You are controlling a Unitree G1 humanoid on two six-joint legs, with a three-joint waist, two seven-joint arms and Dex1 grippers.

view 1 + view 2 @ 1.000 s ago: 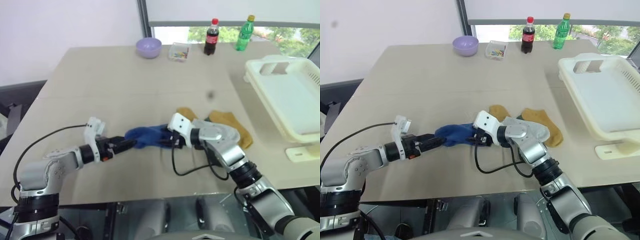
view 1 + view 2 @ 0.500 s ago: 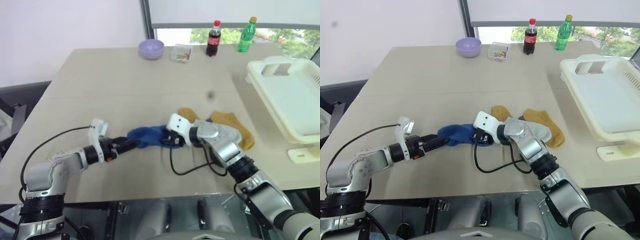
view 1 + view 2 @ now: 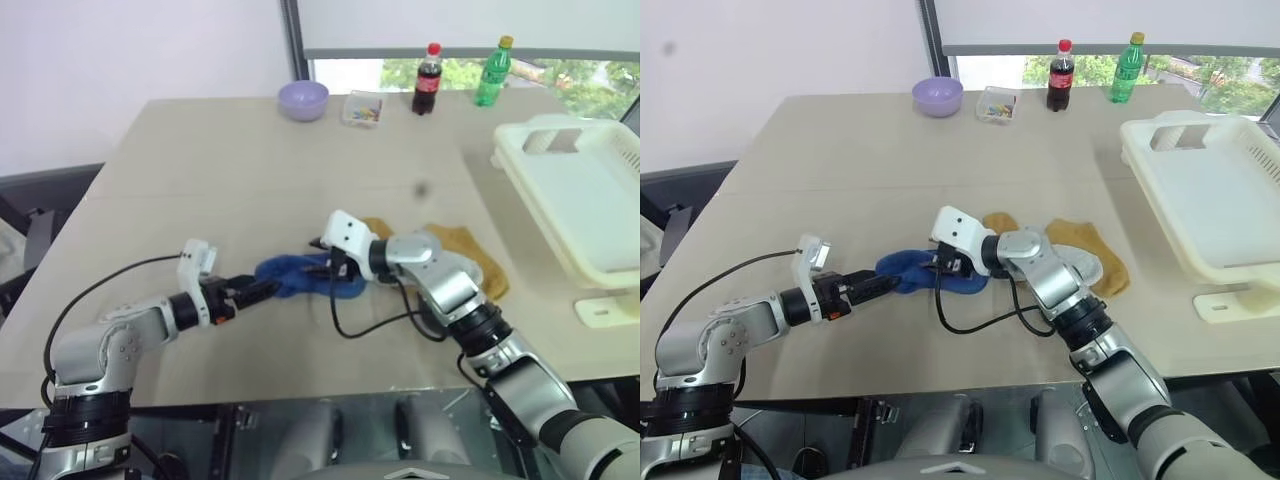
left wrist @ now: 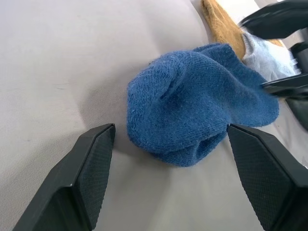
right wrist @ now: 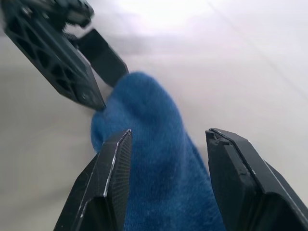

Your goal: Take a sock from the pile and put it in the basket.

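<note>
Here, sock [image 4: 197, 101]: lay bunched on the table [image 3: 230, 170], between both grippers.
Left gripper [image 4: 171, 159]: fingers spread wide, flanking its near end.
Right gripper [image 5: 166, 159]: parted, straddling the sock, not pinching.
Basket [image 3: 590, 200]: well apart, at the table's right edge.

left gripper [image 3: 268, 290]: fingers apart, tips at the near end of the blue sock [image 3: 300, 276] | right gripper [image 3: 322, 267]: over the sock's far end, sock bunched under its jaws | mustard socks [image 3: 470, 252]: behind the right gripper, on the table [image 3: 200, 170] | basket [image 3: 575, 200]: well apart, at the table's right edge
</note>
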